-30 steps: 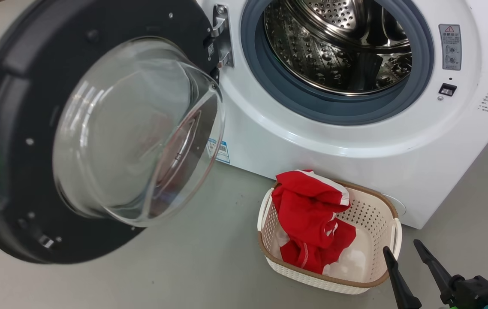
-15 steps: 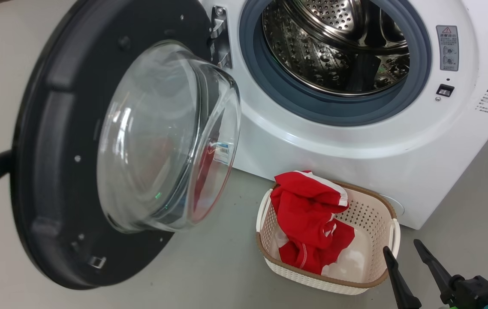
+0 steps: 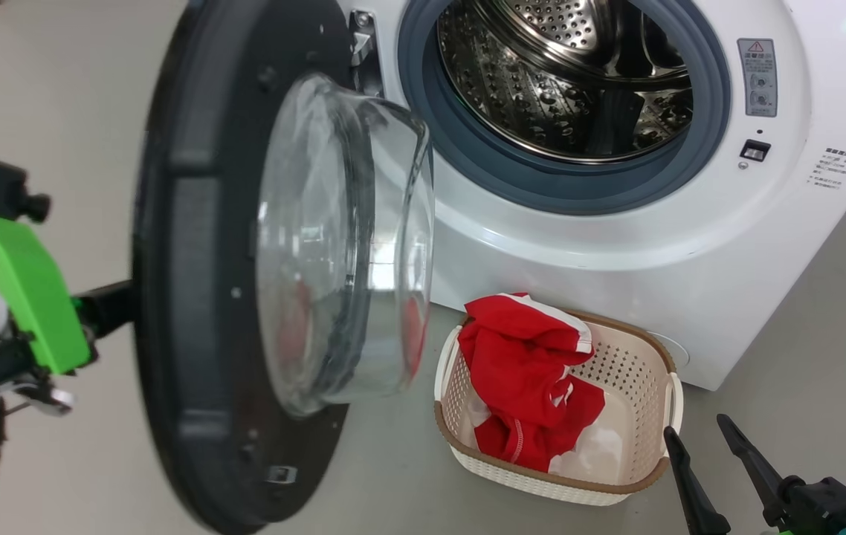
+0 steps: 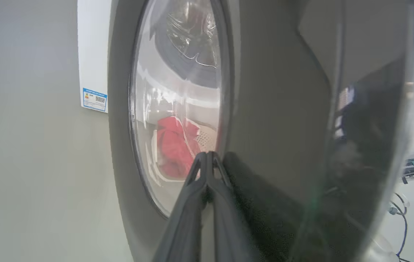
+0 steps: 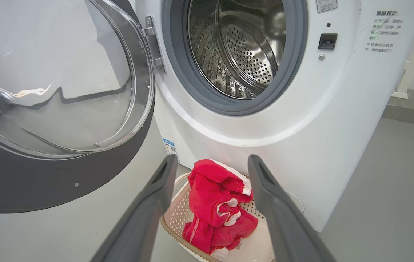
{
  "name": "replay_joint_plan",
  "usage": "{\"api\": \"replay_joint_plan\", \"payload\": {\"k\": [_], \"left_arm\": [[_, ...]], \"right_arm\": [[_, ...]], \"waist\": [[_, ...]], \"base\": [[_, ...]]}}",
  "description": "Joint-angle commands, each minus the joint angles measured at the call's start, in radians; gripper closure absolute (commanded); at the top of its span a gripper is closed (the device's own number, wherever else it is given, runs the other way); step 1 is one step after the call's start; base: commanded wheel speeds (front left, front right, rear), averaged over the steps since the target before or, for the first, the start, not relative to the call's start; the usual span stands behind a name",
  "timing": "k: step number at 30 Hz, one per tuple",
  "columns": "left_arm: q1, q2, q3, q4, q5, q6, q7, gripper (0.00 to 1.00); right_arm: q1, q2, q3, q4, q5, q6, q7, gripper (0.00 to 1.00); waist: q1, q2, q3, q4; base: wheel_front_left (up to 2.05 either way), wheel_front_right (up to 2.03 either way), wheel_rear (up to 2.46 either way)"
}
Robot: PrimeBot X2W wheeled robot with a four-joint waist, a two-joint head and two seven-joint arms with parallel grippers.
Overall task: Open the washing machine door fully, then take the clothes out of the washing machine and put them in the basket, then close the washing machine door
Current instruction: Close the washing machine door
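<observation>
Labels first: a grey warning sticker with a red triangle sits right of the port on the big white front-loading washing machine. Below it are lines of Chinese print, too fine to read. A small blue-edged label sits low on the front.

The round black-rimmed door with its bulging glass bowl stands half open, nearly edge-on. The left arm, wearing a bright green bracket, reaches in level behind it. The left gripper has its fingers pressed together, tips against the door's glossy outer face at the window's edge.

The right gripper hangs low beside the cream perforated basket with the brown rim, fingers wide apart, holding nothing. The bright red clothes with white trim are heaped in that basket, on the floor before the machine.
</observation>
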Motion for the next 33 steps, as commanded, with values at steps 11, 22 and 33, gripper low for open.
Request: {"api": "replay_joint_plan", "payload": {"k": [11, 22, 33], "left_arm": [[-0.024, -0.025, -0.035, -0.148, -0.059, -0.007, -0.091, 1.00], [-0.011, -0.040, -0.064, -0.147, -0.044, -0.007, -0.175, 1.00], [0.079, -0.026, -0.049, -0.103, -0.018, -0.007, -0.294, 0.71]], "right_arm": [[-0.016, -0.009, 0.024, -0.020, -0.007, 0.007, -0.006, 0.00], [-0.012, -0.004, 0.024, -0.021, -0.009, 0.007, -0.006, 0.00], [-0.007, 0.001, 0.025, -0.022, -0.010, 0.007, -0.006, 0.00]], "waist": [[0.0000, -0.0001, -0.007, -0.021], [0.0000, -0.0001, -0.012, -0.032], [0.0000, -0.0001, -0.022, -0.026]], "base": [[0.00, 0.00, 0.00], [0.00, 0.00, 0.00], [0.00, 0.00, 0.00]]}}
